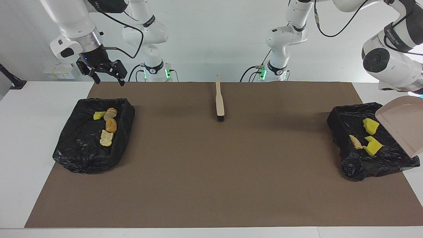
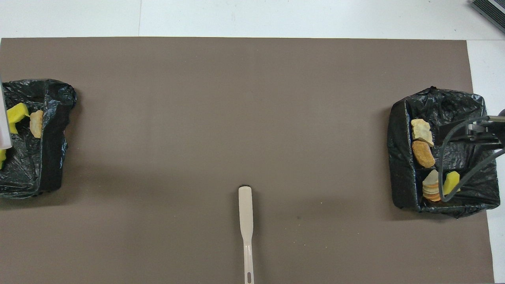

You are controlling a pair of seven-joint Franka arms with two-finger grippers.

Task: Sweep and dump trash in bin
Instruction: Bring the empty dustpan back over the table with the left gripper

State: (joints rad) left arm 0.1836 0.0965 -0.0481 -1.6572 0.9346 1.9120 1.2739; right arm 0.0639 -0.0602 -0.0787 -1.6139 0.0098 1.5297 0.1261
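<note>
The beige dustpan (image 1: 401,127) hangs tilted over the black-lined bin (image 1: 343,115) at the left arm's end of the table. It hangs from the left arm, whose gripper is out of view past the frame's edge. In that bin lie two yellow sponge chunks (image 1: 370,126) (image 1: 373,146) and a bread piece (image 1: 356,142) of the trash. My right gripper (image 1: 110,81) hangs open and holds nothing, above the second lined bin (image 1: 79,148). That bin holds a yellow chunk (image 1: 98,115) and three bread pieces (image 1: 111,125).
The beige brush (image 1: 219,99) with black bristles lies on the brown mat (image 1: 211,172) midway between the bins, near the robots, its handle toward them. In the overhead view the brush (image 2: 245,225) shows at the bottom centre, and the dustpan's edge (image 2: 4,126) over the bin.
</note>
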